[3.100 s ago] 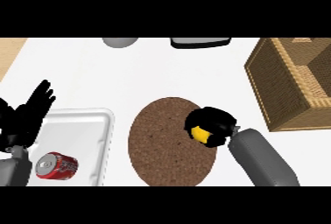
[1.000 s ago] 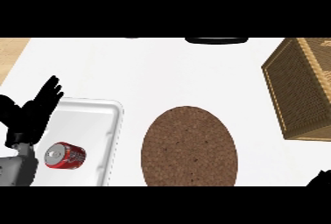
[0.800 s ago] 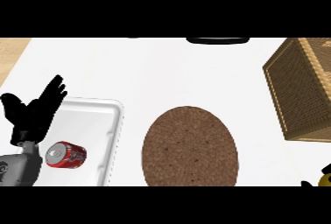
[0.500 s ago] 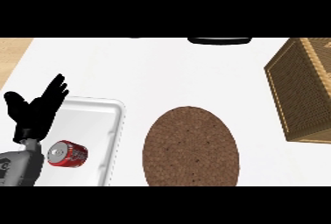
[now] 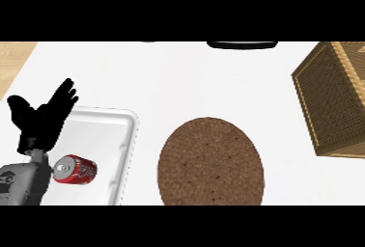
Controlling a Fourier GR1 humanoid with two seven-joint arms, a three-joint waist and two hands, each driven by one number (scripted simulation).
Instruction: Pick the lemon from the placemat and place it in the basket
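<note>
The yellow lemon shows nowhere in the head view, so where it lies, which way its long axis points, and how it stands to either hand's fingers cannot be told.

The brown oval woven placemat (image 5: 210,161) lies flat on the white counter (image 5: 178,77), a little right of the middle. Its long axis runs from the near edge toward the far side, and its near end is cut off by the lower edge of the view. The tan rectangular wicker basket (image 5: 335,106) stands at the right edge, well apart from the placemat with bare counter between them. Only its woven side wall and part of its paler rim show, and the rest runs out of the view.

The black left hand (image 5: 41,120) shows at the left edge on its grey forearm (image 5: 21,181), with the fingers straight and spread, pointing up and away, and the thumb held out to the side; it grasps nothing. It overlaps the left part of the white rectangular tray (image 5: 128,144). A red drinks can (image 5: 75,170) lies on its side in that tray, just beside the wrist, with its silver end toward the forearm. The robot's right hand is outside the view.

A dark, flat object (image 5: 242,44) is cut off at the far edge of the counter.
</note>
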